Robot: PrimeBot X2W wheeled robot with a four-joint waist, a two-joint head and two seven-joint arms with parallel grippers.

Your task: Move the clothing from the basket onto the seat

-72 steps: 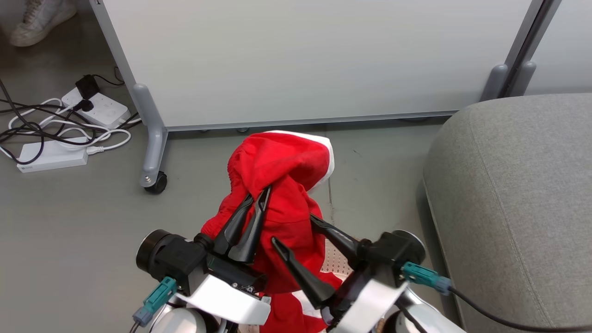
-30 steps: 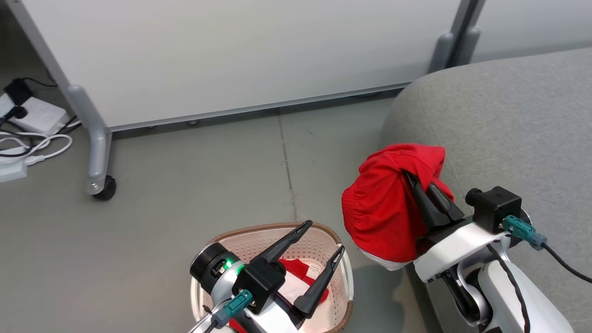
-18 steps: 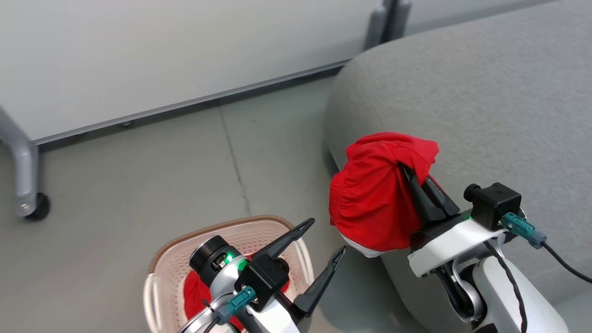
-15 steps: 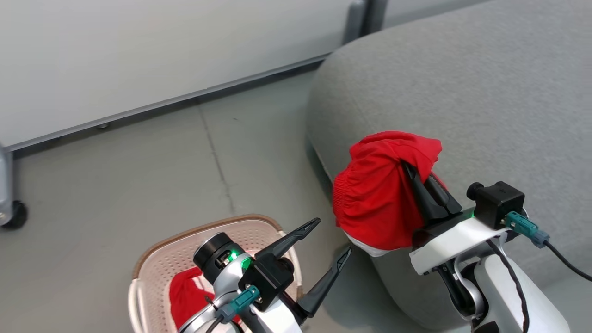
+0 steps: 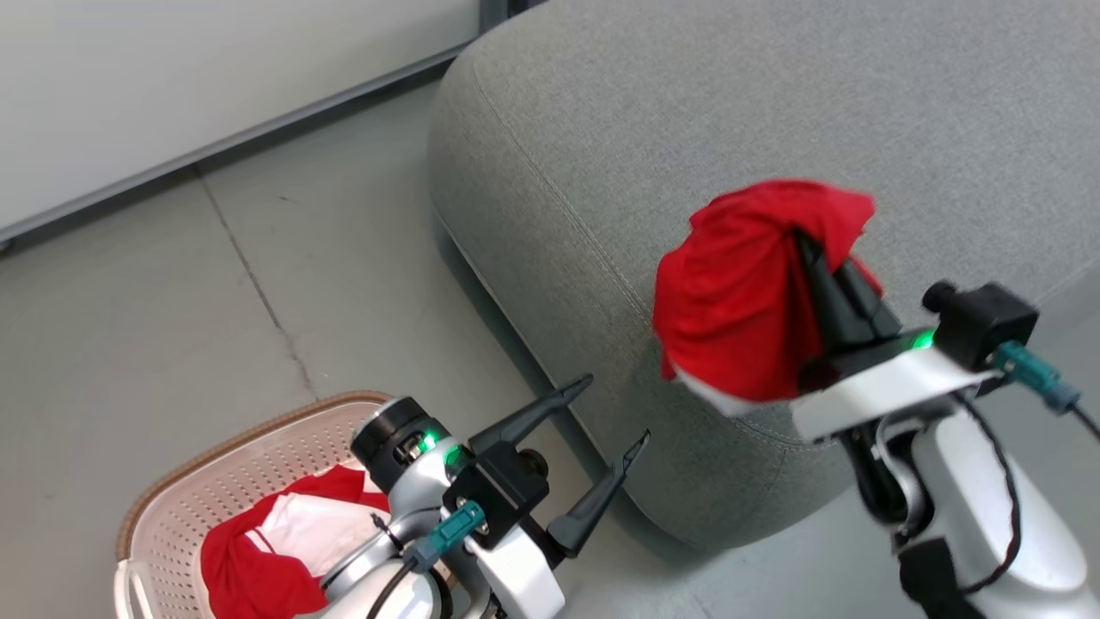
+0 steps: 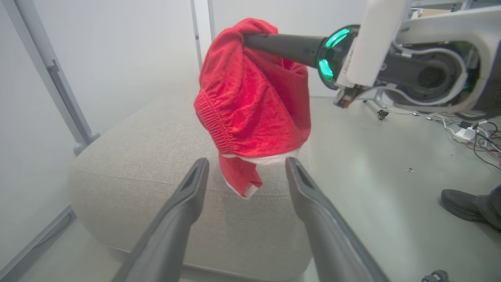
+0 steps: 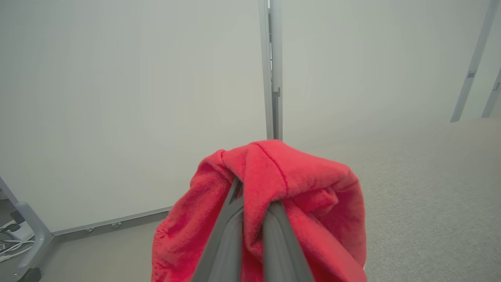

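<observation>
My right gripper [image 5: 812,245] is shut on a red garment with white trim [image 5: 739,288], [image 6: 254,98], [image 7: 297,188], which hangs bunched over its fingers above the near corner of the grey seat [image 5: 730,112], [image 6: 156,149]. My left gripper [image 5: 614,413], [image 6: 246,172] stands open and holds nothing, low beside the seat's front corner. The cream basket [image 5: 198,481] with its brown rim sits at the lower left on the floor. More red and white clothing [image 5: 266,550] lies in the basket, partly hidden by my left arm.
White partition panels [image 5: 172,77] with grey posts [image 7: 272,70] stand behind the seat. In the left wrist view a person's dark shoe [image 6: 469,203] rests on the floor at the right, with cables and a power strip [image 6: 465,133] farther back.
The head camera has swung right, so the seat now fills more of the picture and the basket sits at the lower left. My right gripper has carried the red garment across over the seat's corner.
</observation>
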